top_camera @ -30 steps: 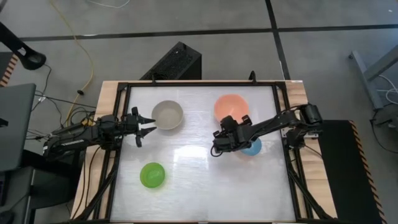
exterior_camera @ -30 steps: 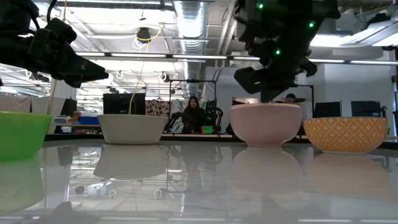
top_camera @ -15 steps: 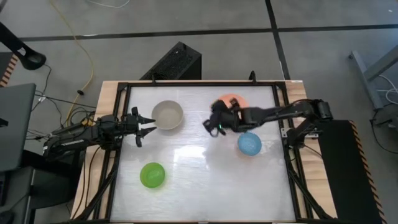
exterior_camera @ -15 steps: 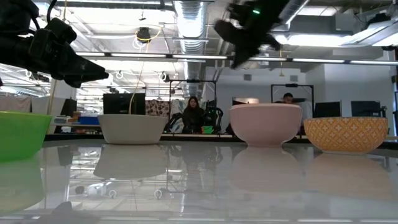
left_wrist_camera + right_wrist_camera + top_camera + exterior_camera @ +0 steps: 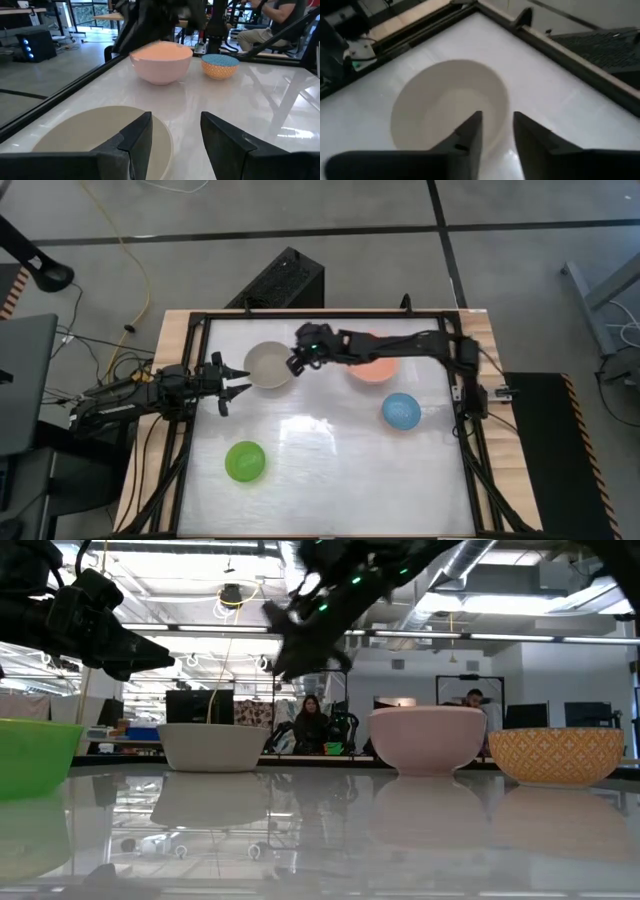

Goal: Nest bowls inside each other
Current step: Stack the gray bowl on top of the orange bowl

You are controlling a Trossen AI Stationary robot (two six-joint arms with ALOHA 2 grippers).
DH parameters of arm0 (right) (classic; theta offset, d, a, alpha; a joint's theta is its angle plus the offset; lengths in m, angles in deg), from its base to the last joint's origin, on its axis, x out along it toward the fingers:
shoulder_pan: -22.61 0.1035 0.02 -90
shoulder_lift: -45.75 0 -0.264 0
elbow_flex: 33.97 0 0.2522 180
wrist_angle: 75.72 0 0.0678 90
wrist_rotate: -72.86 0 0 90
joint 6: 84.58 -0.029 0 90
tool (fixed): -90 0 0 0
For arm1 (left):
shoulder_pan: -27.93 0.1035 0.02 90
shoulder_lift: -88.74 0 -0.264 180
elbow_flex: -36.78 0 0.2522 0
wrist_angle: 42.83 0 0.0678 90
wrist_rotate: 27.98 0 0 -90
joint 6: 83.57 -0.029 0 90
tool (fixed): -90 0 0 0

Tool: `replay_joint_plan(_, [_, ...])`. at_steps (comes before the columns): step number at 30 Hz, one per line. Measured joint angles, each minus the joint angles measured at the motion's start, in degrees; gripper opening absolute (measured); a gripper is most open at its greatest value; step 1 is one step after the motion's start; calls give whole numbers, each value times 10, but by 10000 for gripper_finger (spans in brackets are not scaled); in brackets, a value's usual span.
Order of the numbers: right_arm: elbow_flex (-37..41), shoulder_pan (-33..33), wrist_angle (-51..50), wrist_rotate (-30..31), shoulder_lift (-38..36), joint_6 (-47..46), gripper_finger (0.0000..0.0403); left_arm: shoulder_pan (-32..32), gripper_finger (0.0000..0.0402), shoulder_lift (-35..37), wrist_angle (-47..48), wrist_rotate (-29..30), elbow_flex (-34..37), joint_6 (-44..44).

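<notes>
Four bowls stand on their bases on the white table: a grey-beige one (image 5: 269, 366) at the far left, a salmon-pink one (image 5: 375, 366) at the far right, a blue one (image 5: 400, 411) in front of the pink one, and a green one (image 5: 245, 461) near left. My right gripper (image 5: 294, 364) hangs open in the air above the grey-beige bowl's right rim (image 5: 502, 112), well clear of it in the low view (image 5: 285, 658). My left gripper (image 5: 240, 380) waits open at the left edge, level, just left of that bowl (image 5: 100, 135).
A black frame (image 5: 450, 320) runs around the tabletop. My right arm (image 5: 400, 345) stretches over the pink bowl. Bare table lies in the middle and along the near edge. People sit in the room beyond the far edge (image 5: 310, 720).
My right gripper has swung from beside the blue bowl up and across the pink bowl, toward the table's far and left edges, and now hangs over the grey-beige bowl's rim. It has tipped up from pointing steeply down. No bowl has moved.
</notes>
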Motion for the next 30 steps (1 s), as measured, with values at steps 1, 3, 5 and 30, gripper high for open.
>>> replay_joint_plan(1, [-18,0,-7,0,17,0,160,0,158,0,0,0,0,0])
replay_joint_plan(3, [-53,-3,-26,-1,48,0,195,0,158,0,0,0,0,0])
replay_joint_plan(5, [-87,-12,-49,-1,75,0,228,0,158,0,0,0,0,0])
replay_joint_plan(30, [-156,-47,-101,-67,184,-31,210,0,158,0,0,-1,0,0])
